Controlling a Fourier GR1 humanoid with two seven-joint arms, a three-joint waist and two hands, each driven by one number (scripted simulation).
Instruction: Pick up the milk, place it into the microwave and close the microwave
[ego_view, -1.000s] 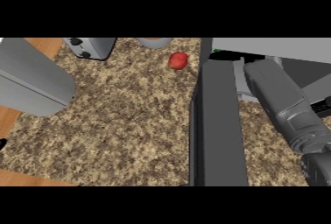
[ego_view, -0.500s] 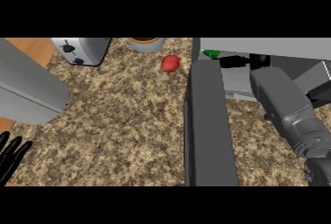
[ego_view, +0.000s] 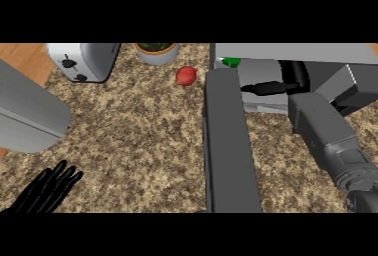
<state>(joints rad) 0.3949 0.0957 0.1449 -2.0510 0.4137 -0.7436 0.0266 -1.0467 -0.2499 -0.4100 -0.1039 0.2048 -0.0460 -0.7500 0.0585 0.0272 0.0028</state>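
The black right hand is seen inside the open grey boxy microwave; its grip cannot be told. The black left hand is rested, fingers straight, on the speckled granite counter.

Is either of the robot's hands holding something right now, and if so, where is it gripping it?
The left hand is open and holds nothing. The right hand reaches into the microwave; whether it holds anything cannot be told.
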